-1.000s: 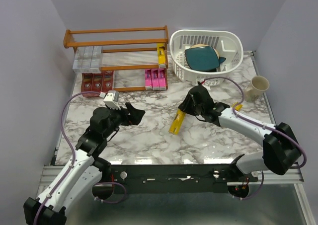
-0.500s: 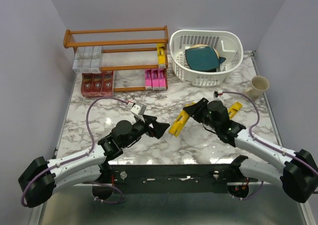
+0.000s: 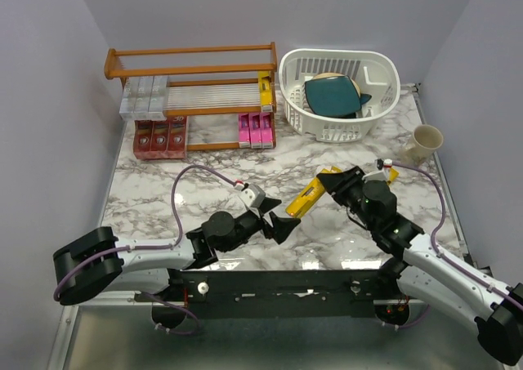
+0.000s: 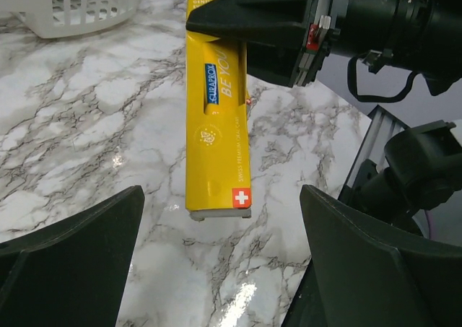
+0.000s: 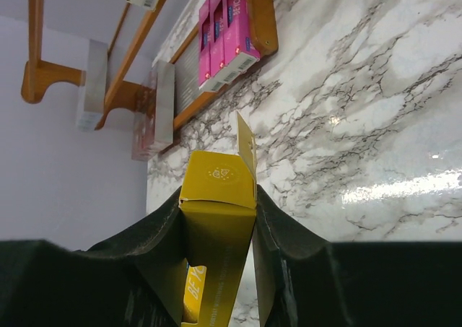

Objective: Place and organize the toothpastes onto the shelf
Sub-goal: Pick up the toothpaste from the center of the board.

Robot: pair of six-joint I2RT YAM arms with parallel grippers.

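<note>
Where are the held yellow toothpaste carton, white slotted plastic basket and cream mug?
held yellow toothpaste carton (image 4: 216, 150): left wrist view, printed face.
white slotted plastic basket (image 3: 331, 130): top external view, front wall.
cream mug (image 3: 418, 149): top external view, side.

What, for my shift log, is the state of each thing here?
yellow carton, gripped at one end, end flap open.
right gripper, shut on yellow carton.
left gripper, open, empty.
shelf, partly filled.
basket, upright, holding a teal object.
cup, upright.
</note>
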